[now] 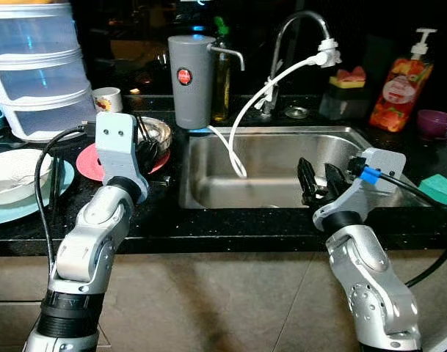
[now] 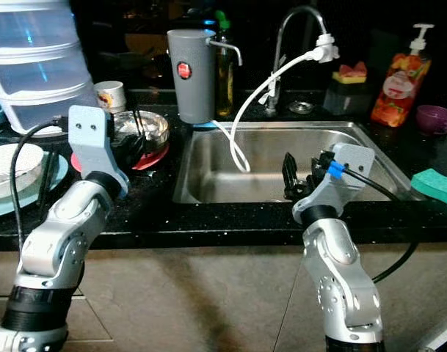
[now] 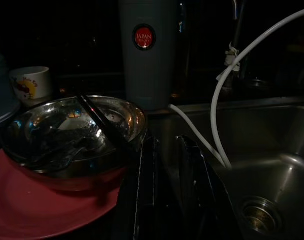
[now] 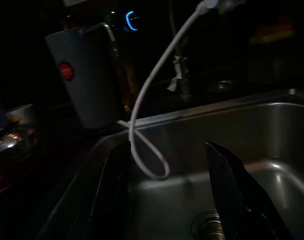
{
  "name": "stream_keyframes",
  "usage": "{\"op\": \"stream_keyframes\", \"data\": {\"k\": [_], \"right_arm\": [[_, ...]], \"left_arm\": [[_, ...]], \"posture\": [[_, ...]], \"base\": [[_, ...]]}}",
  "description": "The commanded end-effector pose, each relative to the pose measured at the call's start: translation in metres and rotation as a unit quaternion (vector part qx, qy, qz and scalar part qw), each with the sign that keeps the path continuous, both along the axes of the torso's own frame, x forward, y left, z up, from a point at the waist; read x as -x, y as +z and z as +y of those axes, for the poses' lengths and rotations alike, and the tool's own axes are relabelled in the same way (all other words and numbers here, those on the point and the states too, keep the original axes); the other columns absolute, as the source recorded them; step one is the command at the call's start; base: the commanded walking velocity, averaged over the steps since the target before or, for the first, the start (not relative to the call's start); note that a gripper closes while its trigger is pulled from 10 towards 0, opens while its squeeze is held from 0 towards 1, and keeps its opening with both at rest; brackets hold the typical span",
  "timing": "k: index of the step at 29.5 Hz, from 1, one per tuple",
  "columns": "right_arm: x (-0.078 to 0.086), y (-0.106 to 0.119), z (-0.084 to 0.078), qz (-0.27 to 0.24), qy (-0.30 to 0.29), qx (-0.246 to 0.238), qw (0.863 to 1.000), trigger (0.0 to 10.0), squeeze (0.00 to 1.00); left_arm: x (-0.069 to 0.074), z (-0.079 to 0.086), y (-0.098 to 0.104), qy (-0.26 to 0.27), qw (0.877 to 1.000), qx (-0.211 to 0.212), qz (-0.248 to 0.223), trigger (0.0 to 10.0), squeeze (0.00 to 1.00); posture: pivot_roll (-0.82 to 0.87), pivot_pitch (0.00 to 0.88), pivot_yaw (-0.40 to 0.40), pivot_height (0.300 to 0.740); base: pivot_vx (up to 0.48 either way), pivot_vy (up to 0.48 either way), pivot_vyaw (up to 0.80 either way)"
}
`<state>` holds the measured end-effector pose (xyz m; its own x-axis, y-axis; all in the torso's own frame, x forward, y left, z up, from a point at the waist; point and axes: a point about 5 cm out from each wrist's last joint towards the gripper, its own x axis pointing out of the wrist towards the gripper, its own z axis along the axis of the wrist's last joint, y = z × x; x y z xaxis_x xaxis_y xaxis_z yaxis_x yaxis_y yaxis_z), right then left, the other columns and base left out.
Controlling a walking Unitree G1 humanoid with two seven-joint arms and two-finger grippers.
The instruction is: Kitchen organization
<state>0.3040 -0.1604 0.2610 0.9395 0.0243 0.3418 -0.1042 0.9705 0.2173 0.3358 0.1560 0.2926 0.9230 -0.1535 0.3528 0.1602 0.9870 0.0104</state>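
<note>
The stacked clear containers (image 1: 36, 70) are cut off by the frame's top and left edges. The steel bowl (image 3: 72, 132) holds dark utensils too dim to identify.

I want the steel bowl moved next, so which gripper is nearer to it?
Left. The left gripper hovers right beside the steel bowl on the red plate; the right gripper is over the sink, well away.

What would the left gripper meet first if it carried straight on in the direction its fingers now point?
Probably the steel bowl on the red plate: the left gripper sits just beside its rim, with the grey canister further behind. Depth is unclear, so it might slip past the bowl's edge towards the sink.
</note>
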Motion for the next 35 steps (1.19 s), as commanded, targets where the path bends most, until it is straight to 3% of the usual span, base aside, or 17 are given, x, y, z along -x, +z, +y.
{"op": "stream_keyframes", "data": {"k": [1,19,27,35], "right_arm": [[0.0010,-0.0021,0.0015,0.002,0.002,0.002,1.000,10.0,0.00],[0.0003,-0.0032,0.0029,0.003,0.006,0.000,1.000,10.0,0.00],[0.0002,-0.0036,0.0031,0.003,0.008,0.000,1.000,10.0,0.00],[0.0003,-0.0039,0.0031,0.003,0.011,0.001,1.000,10.0,0.00]], "left_arm": [[-0.0013,0.0017,-0.0014,0.004,1.000,-0.001,0.001,10.0,0.00],[-0.0039,0.0028,-0.0043,0.007,1.000,-0.004,0.009,10.0,0.00],[-0.0050,0.0046,-0.0046,0.011,1.000,0.001,0.012,10.0,0.00],[-0.0037,0.0059,-0.0039,0.008,1.000,0.016,0.010,10.0,0.00]], "posture": [[0.00,0.128,-0.042,0.740],[0.00,0.127,-0.041,0.740],[0.00,0.124,-0.041,0.740],[0.00,0.122,-0.043,0.740]], "base": [[0.000,0.000,0.00],[0.000,0.000,0.00],[0.000,-0.443,0.00],[0.000,0.000,0.00]]}}
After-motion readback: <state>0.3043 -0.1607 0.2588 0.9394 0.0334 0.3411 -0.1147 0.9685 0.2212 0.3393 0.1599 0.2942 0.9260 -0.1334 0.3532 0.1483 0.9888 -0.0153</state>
